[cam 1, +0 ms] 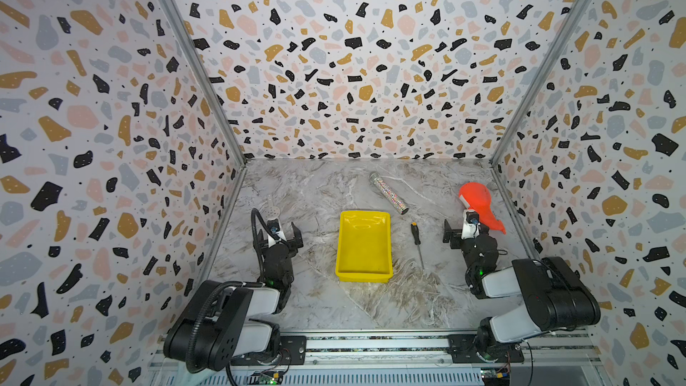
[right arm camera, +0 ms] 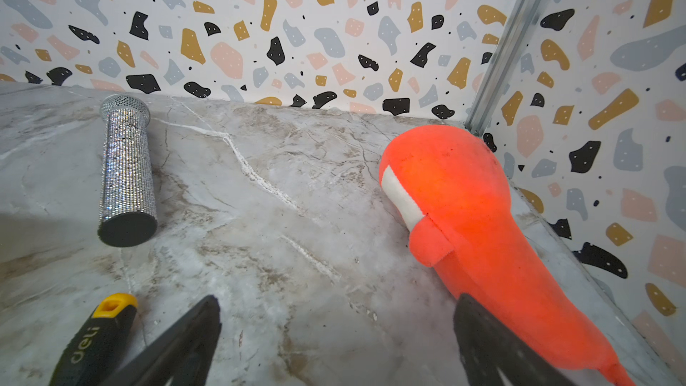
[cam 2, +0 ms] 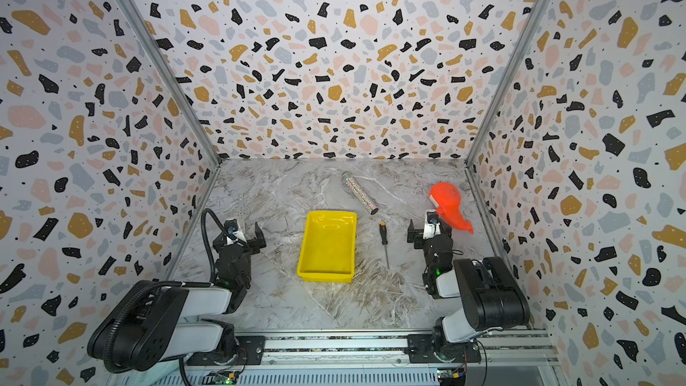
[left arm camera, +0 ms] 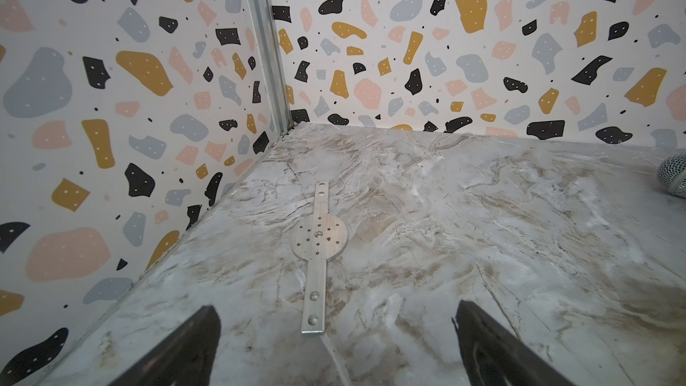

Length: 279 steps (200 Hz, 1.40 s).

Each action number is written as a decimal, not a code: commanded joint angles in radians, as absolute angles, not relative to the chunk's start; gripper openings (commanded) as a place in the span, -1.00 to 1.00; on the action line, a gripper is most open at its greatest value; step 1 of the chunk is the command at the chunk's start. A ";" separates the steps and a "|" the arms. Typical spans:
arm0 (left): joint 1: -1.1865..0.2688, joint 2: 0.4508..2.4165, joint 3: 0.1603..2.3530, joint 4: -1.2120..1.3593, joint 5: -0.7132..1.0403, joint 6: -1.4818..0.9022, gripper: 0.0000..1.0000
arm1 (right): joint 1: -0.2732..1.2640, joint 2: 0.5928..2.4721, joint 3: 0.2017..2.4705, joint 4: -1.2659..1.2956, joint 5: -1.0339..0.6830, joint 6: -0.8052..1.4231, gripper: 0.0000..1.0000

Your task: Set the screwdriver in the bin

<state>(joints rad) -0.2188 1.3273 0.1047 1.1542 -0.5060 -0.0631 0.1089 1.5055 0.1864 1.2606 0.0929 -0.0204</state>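
While screwdriver [right arm camera: 96, 336] is lying flat on marble table [cam 1: 319, 194], we are holding right gripper [right arm camera: 337, 302] spread wide, nothing between fingers. Screwdriver is sitting just outside its left finger, orange-capped handle end pointing ahead, shaft trailing back. Bin [cam 1: 363, 246] is standing beyond screwdriver, further to gripper's left, apart from it. Glitter tube [cam 1: 389, 194] is lying ahead-left. Orange plush toy [cam 1: 479, 202] is lying by right finger; contact, we cannot tell. We are holding left gripper [left arm camera: 337, 308] wide too, gripping nothing, metal plate [left arm camera: 319, 243] lying ahead of it.
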 commanded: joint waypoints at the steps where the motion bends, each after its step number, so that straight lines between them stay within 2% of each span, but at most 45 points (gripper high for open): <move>1: -0.215 1.325 0.098 1.218 -0.509 -0.058 0.99 | 0.115 1.491 0.188 1.290 0.104 -0.033 0.98; 142: -0.215 1.322 0.094 1.221 -0.511 -0.055 1.00 | 0.115 1.491 0.187 1.291 0.107 -0.031 0.98; 153: -0.215 1.310 0.094 1.219 -0.470 -0.034 1.00 | 0.115 1.489 0.184 1.293 0.107 -0.030 0.98; 166: -0.218 1.254 0.125 1.119 -0.407 -0.007 1.00 | 0.134 1.474 0.164 1.320 0.154 -0.037 0.98; 182: -0.236 1.123 0.255 0.762 -0.398 -0.026 0.99 | 0.207 1.365 0.081 1.433 0.313 -0.065 0.98; 190: -0.256 1.056 0.339 0.567 -0.410 -0.042 0.99 | 0.284 1.246 0.080 1.351 0.419 -0.114 0.98; 204: -0.279 0.954 0.445 0.319 -0.460 -0.154 0.99 | 0.388 1.000 0.191 0.916 0.462 -0.140 0.98; 215: -0.284 0.878 0.482 0.193 -0.454 -0.263 1.00 | 0.400 0.857 0.325 0.495 0.401 0.034 0.98; 227: -0.283 0.802 0.490 0.056 -0.446 -0.431 1.00 | 0.395 0.774 0.407 0.206 0.409 0.357 0.98; 238: -0.283 0.747 0.455 0.012 -0.358 -0.448 1.00 | 0.394 0.720 0.404 -0.042 0.449 0.631 0.98; 248: -0.283 0.707 0.398 0.001 -0.291 -0.440 0.99 | 0.379 0.683 0.338 -0.132 0.461 0.807 0.98; 263: -0.282 0.662 0.292 0.031 -0.291 -0.496 1.00 | 0.314 0.636 0.266 -0.092 0.281 0.684 0.99; 279: -0.282 0.636 0.302 0.005 -0.328 -0.494 0.99 | 0.313 0.607 0.236 -0.096 0.236 0.659 0.99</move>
